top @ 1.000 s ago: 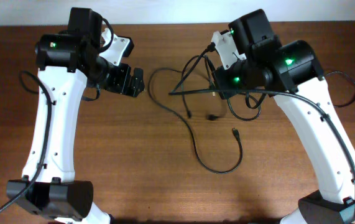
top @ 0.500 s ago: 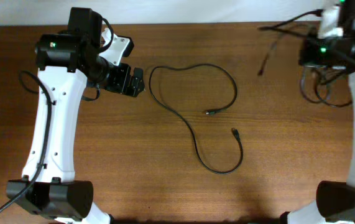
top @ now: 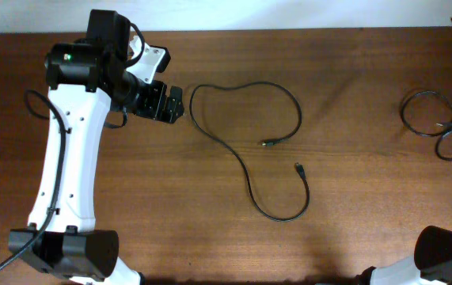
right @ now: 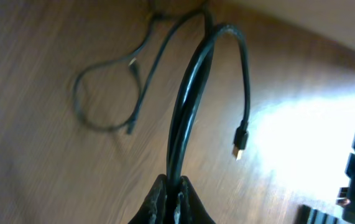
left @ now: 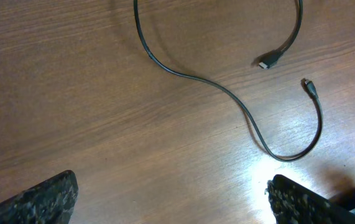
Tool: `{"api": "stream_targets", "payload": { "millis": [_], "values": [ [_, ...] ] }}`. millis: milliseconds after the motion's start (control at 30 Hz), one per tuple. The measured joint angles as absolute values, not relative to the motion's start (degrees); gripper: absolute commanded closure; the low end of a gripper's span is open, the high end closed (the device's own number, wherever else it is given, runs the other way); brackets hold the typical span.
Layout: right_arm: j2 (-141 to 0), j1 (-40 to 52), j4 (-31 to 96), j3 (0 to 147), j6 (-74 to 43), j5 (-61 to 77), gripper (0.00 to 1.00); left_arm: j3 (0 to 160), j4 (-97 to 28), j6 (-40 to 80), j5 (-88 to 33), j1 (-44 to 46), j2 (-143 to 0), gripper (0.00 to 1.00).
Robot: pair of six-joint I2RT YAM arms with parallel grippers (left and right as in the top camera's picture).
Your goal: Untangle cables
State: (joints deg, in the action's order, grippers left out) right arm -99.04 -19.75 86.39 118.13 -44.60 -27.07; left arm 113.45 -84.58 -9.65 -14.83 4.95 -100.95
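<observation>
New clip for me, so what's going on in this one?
The right hand is pinched shut on a bundle of black cables, holding it at the far right edge of the table. One single cable lies by itself in a loose curve mid-table, both plug ends free. The left hand is open and empty, beside that cable's upper-left bend.
</observation>
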Motion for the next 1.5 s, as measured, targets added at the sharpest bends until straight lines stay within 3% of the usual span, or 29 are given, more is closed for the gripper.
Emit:
{"api": "stream_targets", "payload": {
  "millis": [133,300,567,1100,1133,1167,1200,1267,1500],
  "values": [
    [-99.04,-20.18,87.02,118.13,-59.07,-42.89,0.96,113.45,-84.6,-9.65,-14.83,4.95,-100.95,0.01],
    [-102.67,-31.05,85.17,118.26,-63.02,-44.8,0.96,113.45,-84.6,-9.65,-14.83,4.95,-100.95,0.01],
    [-117.67,-35.59,68.05,118.3,-42.5,-25.43,0.96,113.45,-84.6,-9.65,-14.83,4.95,-100.95,0.01],
    [-121.99,-35.59,73.21,118.3,-40.53,-24.08,0.96,113.45,-84.6,-9.65,-14.83,4.95,-100.95,0.01],
    [-121.99,-35.59,73.21,118.3,-40.51,-24.08,0.91,113.45,-84.6,-9.65,-14.83,4.95,-100.95,0.01],
    [-121.99,-35.59,73.21,118.3,-40.51,-24.08,0.28,113.45,-84.6,-9.65,-14.83,4.95,-100.95,0.01],
    [-121.99,-35.59,73.32,118.3,-40.49,-24.1,0.1,113.45,-84.6,-9.65,-14.83,4.95,-100.95,0.01],
    [-121.99,-35.59,73.69,118.3,-40.51,-24.29,0.06,113.45,-84.6,-9.65,-14.83,4.95,-100.95,0.01],
    [-121.34,-35.31,76.16,118.3,-39.79,-24.27,0.05,113.45,-84.6,-9.65,-14.83,4.95,-100.95,0.01]
  ]
}}
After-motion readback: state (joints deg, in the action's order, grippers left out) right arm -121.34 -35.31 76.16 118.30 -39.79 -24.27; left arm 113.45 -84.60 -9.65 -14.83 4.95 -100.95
